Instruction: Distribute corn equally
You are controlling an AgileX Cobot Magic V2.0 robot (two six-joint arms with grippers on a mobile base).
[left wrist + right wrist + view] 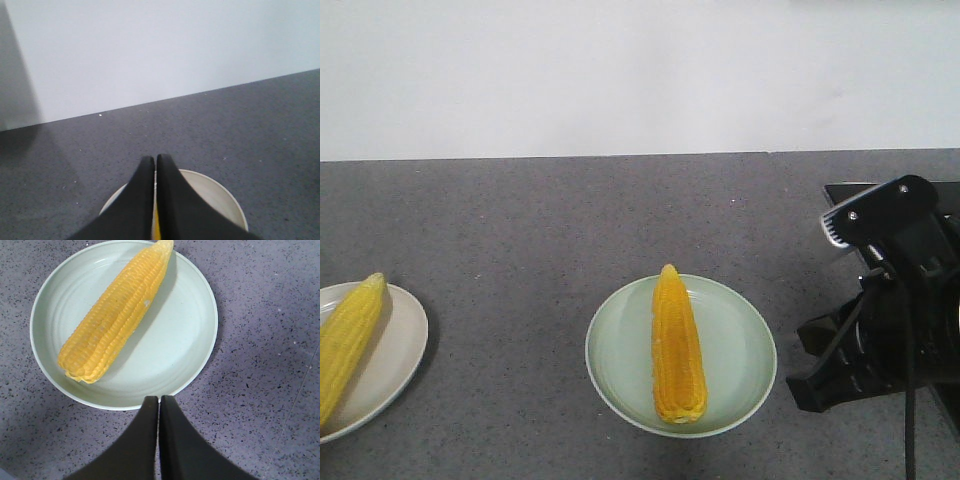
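Plainly, right hand (pixel 158 405) and left hand (pixel 155 162) are both clenched, grasping nothing.

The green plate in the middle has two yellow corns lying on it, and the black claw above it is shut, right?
Not quite. The round pale green plate holds only one deep golden corn cob, as the right wrist view shows. The rest is right: the black right gripper over the plate's edge is shut.
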